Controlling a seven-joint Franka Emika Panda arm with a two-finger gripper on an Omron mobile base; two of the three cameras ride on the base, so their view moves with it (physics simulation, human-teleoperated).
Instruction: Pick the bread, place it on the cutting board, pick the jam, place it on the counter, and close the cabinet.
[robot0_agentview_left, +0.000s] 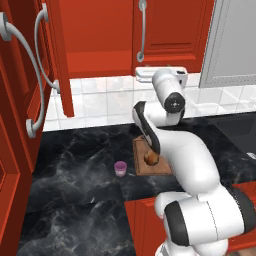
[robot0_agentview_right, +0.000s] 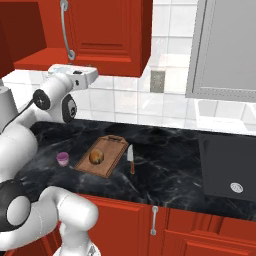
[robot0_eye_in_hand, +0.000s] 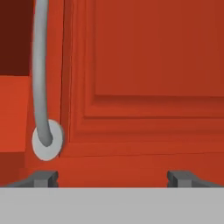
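Observation:
The bread, a small brown roll, lies on the wooden cutting board. The purple jam stands on the black counter just left of the board. My gripper is raised high above both, right in front of the red cabinet. It faces the lower edge of the closed right door, next to the foot of that door's silver handle. The fingertips stand wide apart, open, with nothing between them. The cabinet's left door hangs open.
A knife lies on the counter right of the board. A grey-fronted unit hangs at the right, above a dark sink. A wall socket sits on the white tiles. The open door juts out over the counter at the left.

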